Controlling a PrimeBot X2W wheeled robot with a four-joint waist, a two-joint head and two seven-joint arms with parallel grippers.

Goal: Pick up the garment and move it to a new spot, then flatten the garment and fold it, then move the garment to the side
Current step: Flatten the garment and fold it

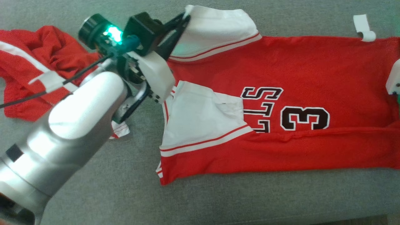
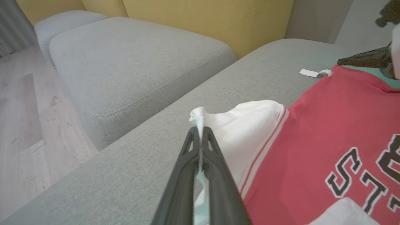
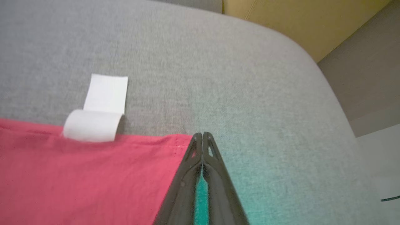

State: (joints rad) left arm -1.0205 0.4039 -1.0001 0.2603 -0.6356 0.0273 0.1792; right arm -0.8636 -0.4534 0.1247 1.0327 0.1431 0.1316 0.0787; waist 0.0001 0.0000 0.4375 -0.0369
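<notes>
Two dark-fingered hands are far apart. The left hand pinches the edge of a white sleeve of the red numbered cloth jersey, which lies spread flat on the grey fabric sofa cushion. The right hand sits closed at the hem corner; whether it grips cloth is unclear.

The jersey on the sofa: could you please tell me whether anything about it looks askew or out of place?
Yes. On the jersey, the near white sleeve is folded over the front, hiding part of the black lettering. A white strip curls at its far edge, and a second red garment lies crumpled at the left.
</notes>
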